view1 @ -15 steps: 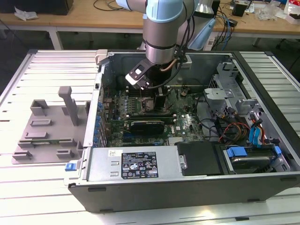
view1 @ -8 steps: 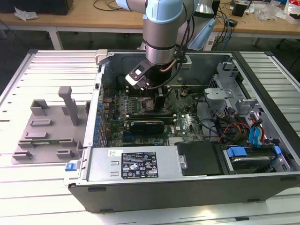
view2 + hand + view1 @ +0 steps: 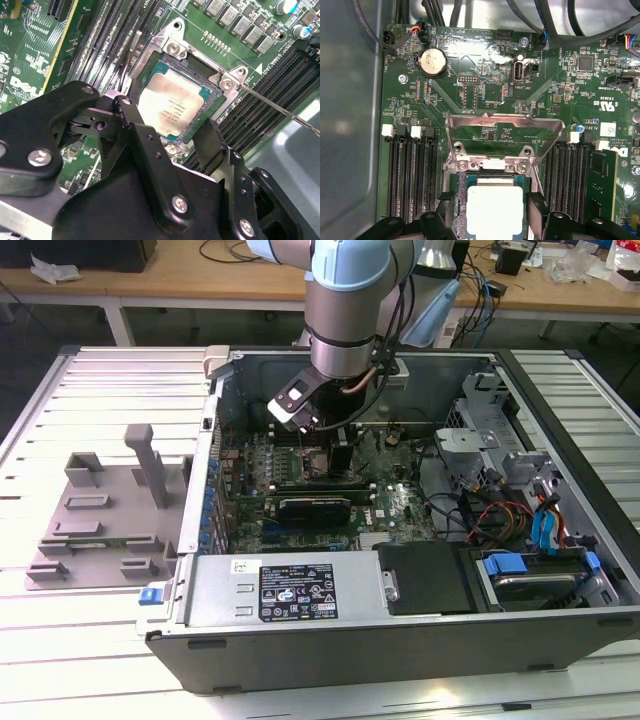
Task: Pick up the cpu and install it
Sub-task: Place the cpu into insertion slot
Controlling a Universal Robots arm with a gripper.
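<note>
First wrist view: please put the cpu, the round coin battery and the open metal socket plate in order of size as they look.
1. metal socket plate: largest, though possibly nearer the camera.
2. cpu: middle, partly cut by the picture edge.
3. coin battery: clearly smallest.

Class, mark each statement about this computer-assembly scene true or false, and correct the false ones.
1. The cpu lies in its socket. True.
2. The load plate is closed over the cpu. False: it is swung open.
3. The gripper straddles the cpu, jaws open. True.
4. The computer case has its side cover on. False: it is open.
5. A coin cell sits on the motherboard. True.
</note>
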